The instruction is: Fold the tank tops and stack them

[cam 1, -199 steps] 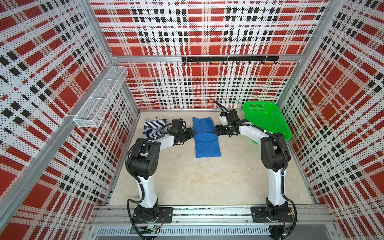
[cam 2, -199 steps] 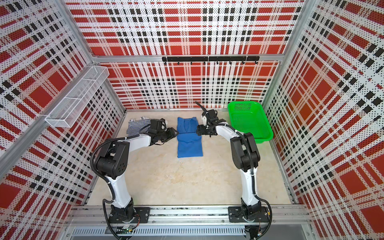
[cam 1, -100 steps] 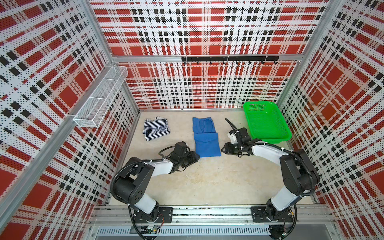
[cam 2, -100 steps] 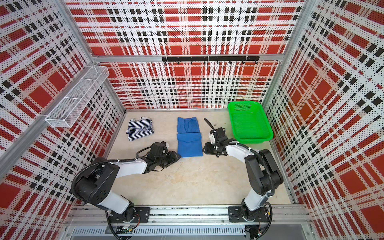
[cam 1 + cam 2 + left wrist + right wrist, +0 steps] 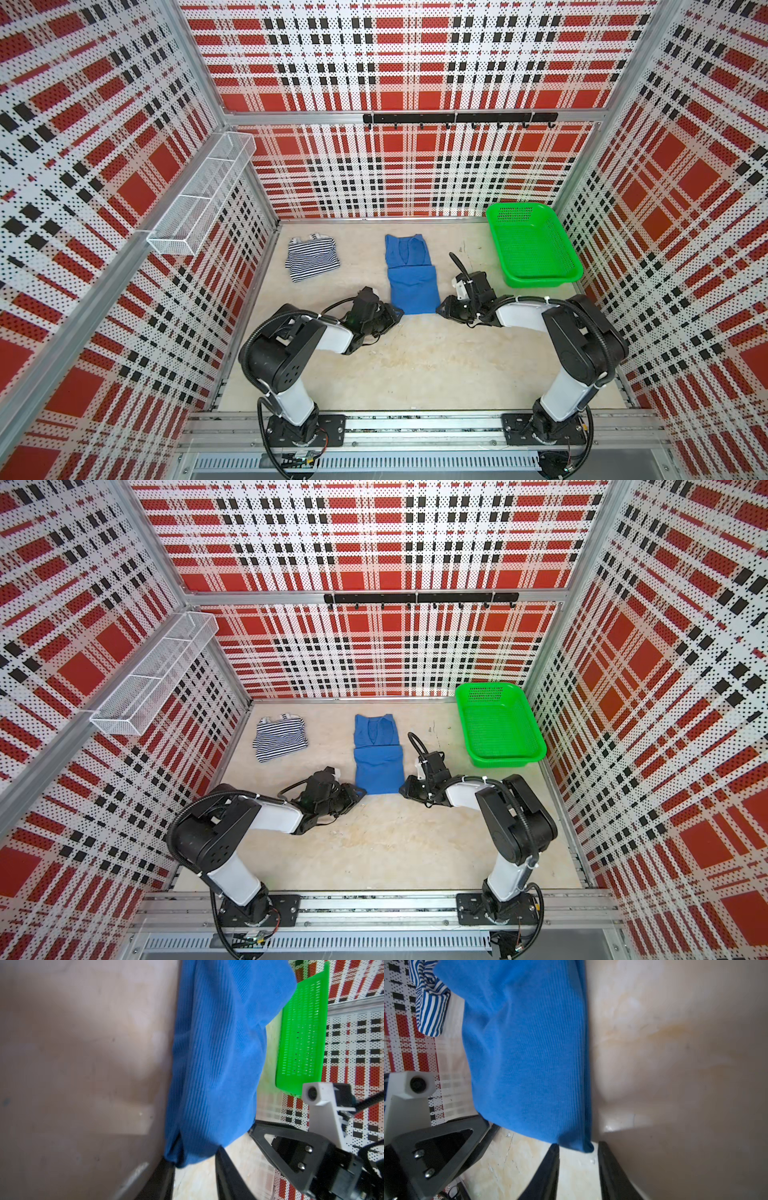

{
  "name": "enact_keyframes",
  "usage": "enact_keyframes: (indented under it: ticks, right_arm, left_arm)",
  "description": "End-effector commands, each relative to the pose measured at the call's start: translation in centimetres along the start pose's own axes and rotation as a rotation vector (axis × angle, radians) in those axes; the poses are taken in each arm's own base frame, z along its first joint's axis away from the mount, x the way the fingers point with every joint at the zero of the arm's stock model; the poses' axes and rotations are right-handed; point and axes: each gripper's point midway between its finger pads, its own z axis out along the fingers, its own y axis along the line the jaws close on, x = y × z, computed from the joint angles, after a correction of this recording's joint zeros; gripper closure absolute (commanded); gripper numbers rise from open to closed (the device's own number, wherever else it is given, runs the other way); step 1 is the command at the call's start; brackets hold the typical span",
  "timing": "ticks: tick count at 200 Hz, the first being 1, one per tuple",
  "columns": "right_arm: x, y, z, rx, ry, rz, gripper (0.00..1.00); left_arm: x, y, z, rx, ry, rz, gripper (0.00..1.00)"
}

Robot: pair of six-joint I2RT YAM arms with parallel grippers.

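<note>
The left gripper lies low on the table with its fingers apart. The near left corner of the blue top sits in the gap right at their tips, touching them, but it is not pinched. From that corner the cloth runs straight out ahead of the fingers. The right gripper mirrors this at the near right corner. Its fingers are also spread, and the corner of the top pokes in between the tips with bare table showing in the gap behind it. In both top views the blue top lies flat and folded into a long strip, its neckline at the end farthest from the fingertips and its near hem spanning from one gripper's tips to the other's. The striped top lies bunched well beyond the left fingers and off to their outer side, apart from the blue one. In the right wrist view it shows past the far edge of the blue cloth. The basket stands beyond the right fingers, on their outer side, clear of both tops.
</note>
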Motion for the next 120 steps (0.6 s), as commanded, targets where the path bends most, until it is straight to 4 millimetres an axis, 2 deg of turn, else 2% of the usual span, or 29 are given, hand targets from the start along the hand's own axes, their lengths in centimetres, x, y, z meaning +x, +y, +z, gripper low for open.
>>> enact_keyframes:
  ticks: [1,12,18,59,82,120]
  right_arm:
    - [-0.7,0.7,0.7,-0.026,-0.046,0.014,0.85]
    - [-0.7,1.0,0.4,-0.025,-0.05,0.008,0.95]
    - [-0.7,1.2,0.2,-0.02,-0.058,0.001,1.0]
    - [0.7,1.6,-1.8,0.004,-0.054,-0.037,1.0]
    - [2.3,2.5,-3.2,0.019,-0.039,-0.076,1.0]
    - [5.1,3.2,-5.7,0.082,-0.007,-0.116,1.0]
  left_arm:
    - [0.2,1.2,0.3,-0.031,-0.013,-0.012,0.87]
    - [0.2,0.9,0.3,-0.023,-0.012,-0.005,1.0]
    - [0.2,0.6,0.2,-0.018,-0.011,-0.002,1.0]
    - [0.7,0.2,-1.6,-0.059,-0.029,0.039,1.0]
    - [1.3,0.3,-3.7,-0.137,-0.059,0.086,1.0]
    - [2.7,-0.8,-7.2,-0.168,-0.083,0.119,1.0]
